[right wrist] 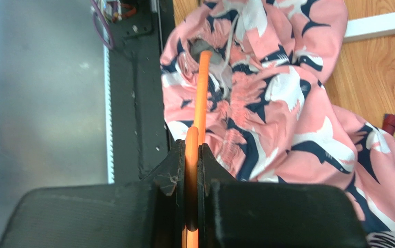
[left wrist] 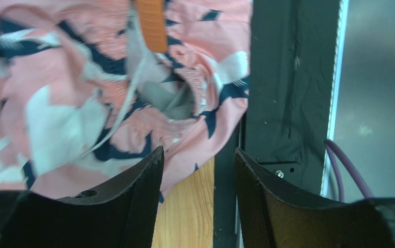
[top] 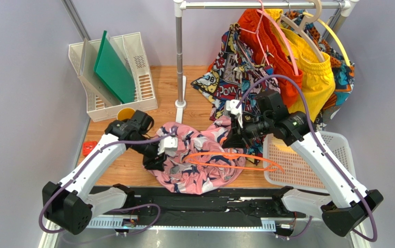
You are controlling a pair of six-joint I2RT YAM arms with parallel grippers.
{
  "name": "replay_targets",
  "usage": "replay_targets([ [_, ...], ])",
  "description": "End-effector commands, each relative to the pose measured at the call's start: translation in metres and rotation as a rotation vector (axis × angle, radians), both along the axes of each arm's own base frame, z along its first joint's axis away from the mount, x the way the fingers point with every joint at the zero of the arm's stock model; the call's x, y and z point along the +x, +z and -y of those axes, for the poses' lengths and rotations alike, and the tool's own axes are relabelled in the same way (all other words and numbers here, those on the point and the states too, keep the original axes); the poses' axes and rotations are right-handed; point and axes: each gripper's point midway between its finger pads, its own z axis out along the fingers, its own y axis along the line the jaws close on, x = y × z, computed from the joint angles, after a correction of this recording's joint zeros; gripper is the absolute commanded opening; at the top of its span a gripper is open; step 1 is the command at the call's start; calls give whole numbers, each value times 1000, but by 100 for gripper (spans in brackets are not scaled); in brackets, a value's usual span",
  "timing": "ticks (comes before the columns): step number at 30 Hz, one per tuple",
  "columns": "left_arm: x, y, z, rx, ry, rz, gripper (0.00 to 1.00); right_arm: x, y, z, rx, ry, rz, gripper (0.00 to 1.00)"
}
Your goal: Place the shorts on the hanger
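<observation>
Walls (top: 23, 31) pale grey-lilac, plain, evenly lit; shadows soft. Tabletop (top: 164, 88) light orange-brown wood grain. Far side: metal clothes rail (top: 220, 5) on a chrome post (top: 179, 57) with a white foot (top: 181, 105) standing on the wood; bright garments (top: 316, 72) crowd the rail's right end. Far left: white slotted desk tray (top: 143, 77), tilted, holding a green board (top: 112, 67) and a grey one (top: 87, 62). Right: white perforated basket (top: 287, 160) on the table. Near edge: black mat (top: 210, 199), then brushed grey metal (top: 210, 240).
</observation>
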Motion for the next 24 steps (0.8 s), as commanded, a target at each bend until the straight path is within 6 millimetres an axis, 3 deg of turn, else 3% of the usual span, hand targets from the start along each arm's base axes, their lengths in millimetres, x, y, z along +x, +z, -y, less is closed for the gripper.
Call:
replay_targets([
  [1, -28, -7, 10, -48, -312, 157, 57, 1, -18, 16, -92, 66, 129, 0],
  [5, -27, -22, 24, -39, -425, 271, 56, 3, -24, 12, -98, 89, 104, 0],
  [12, -19, -39, 43, 3, -488, 254, 56, 11, -39, 2, -111, 104, 62, 0],
  [17, -6, -71, 33, 126, -519, 254, 53, 16, -46, -8, -101, 110, 70, 0],
  [24, 0, -82, 21, 189, -532, 293, 36, 13, -48, -15, -88, 160, 61, 0],
])
